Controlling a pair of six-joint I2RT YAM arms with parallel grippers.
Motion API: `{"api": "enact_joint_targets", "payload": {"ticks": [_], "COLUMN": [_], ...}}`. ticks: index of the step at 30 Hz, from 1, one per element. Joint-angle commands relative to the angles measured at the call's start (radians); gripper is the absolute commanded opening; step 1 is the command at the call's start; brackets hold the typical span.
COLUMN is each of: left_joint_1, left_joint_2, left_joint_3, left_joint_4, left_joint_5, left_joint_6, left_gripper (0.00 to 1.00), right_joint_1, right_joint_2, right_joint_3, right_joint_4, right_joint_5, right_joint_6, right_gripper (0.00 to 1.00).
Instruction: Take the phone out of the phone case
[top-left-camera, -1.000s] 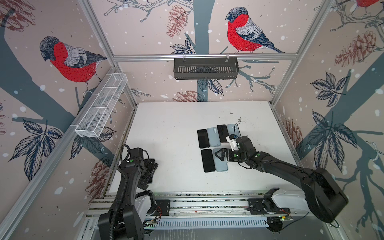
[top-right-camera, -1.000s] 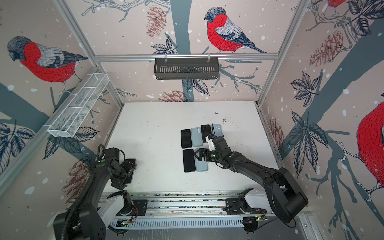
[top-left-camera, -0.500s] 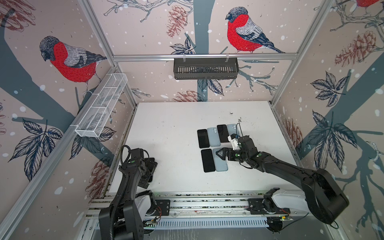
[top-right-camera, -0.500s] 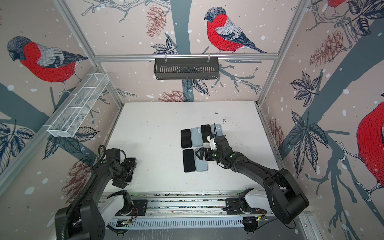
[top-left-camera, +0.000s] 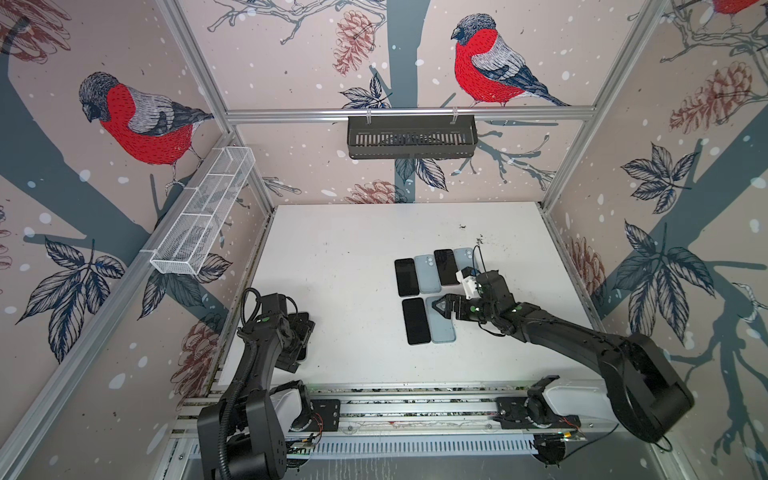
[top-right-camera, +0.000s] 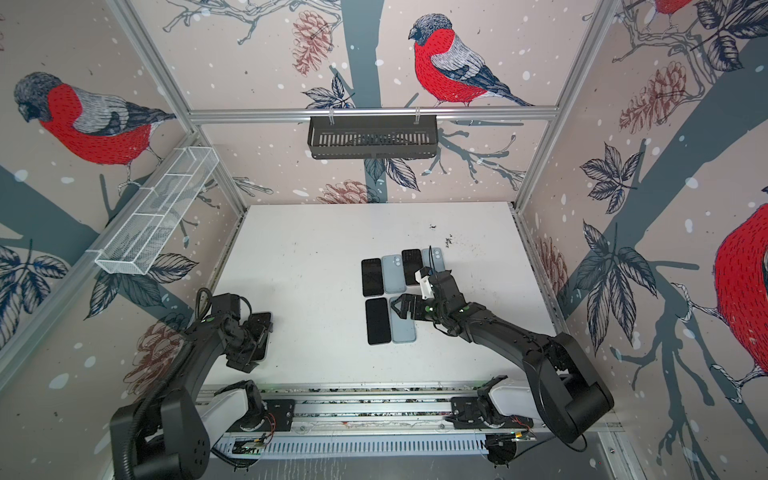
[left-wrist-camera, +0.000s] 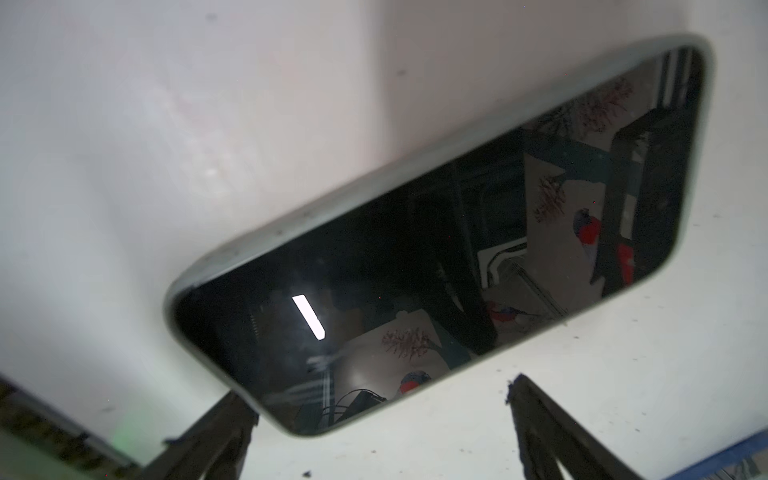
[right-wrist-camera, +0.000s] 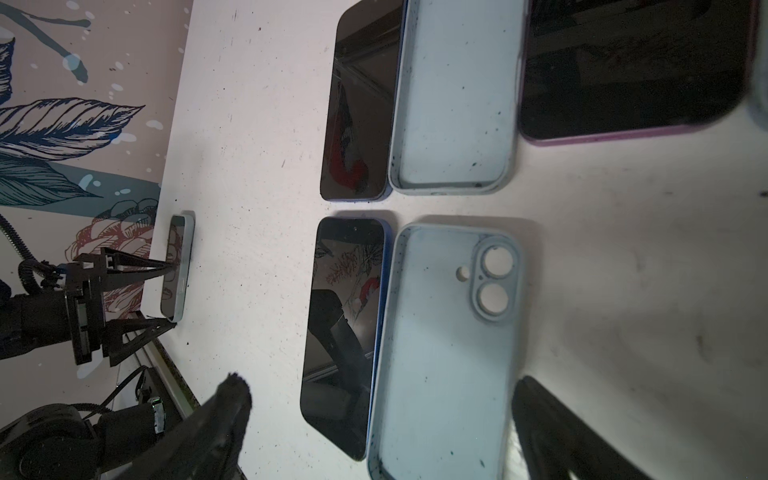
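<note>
A phone in a pale case (left-wrist-camera: 436, 249) lies screen up near the table's front left edge; the right wrist view also shows this cased phone (right-wrist-camera: 176, 266). My left gripper (left-wrist-camera: 374, 415) is open low over it, one finger (left-wrist-camera: 216, 440) by a corner of the case. In both top views the left gripper (top-left-camera: 301, 336) (top-right-camera: 257, 332) covers most of it. My right gripper (top-left-camera: 442, 307) hangs open over an empty blue case (right-wrist-camera: 449, 353) beside a bare phone (right-wrist-camera: 345, 332), holding nothing.
Further back lie another bare phone (top-left-camera: 406, 277), an empty case (top-left-camera: 428, 273), a third phone (top-left-camera: 444, 266) and a case (top-left-camera: 464, 257). A white wire basket (top-left-camera: 199, 224) hangs on the left wall, a black basket (top-left-camera: 411, 137) on the back rail.
Both arms have shifted only slightly. The left gripper stays over the cased phone and the right stays over the near empty case.
</note>
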Motion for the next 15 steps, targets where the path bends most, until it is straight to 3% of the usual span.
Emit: {"api": "enact_joint_targets", "payload": {"ticks": [1,9,12,15], "left_joint_1": [-0.007,-0.094,-0.095,-0.094], "left_joint_2": [0.044,0.115,0.094,0.097], "left_joint_3": [0.025,0.114,0.187,0.28], "left_joint_4": [0.298,0.339,0.227,0.059], "left_joint_5": [0.121,0.161,0.112,-0.006], "left_joint_6": [0.089,0.145,0.199,0.289], "left_gripper": [0.94,0.94,0.94,0.95], "right_joint_1": [0.0,0.001,0.003,0.001], "right_joint_2": [0.009,0.043,0.034,0.029], "right_joint_3": [0.014,0.043,0.049,0.055], "right_joint_4": [0.032,0.047,0.036,0.027], "right_joint_5": [-0.01,-0.026,-0.019,-0.014], "right_joint_6": [0.003,0.016,0.015,0.012], "right_gripper": [1.0,1.0,1.0,1.0]}}
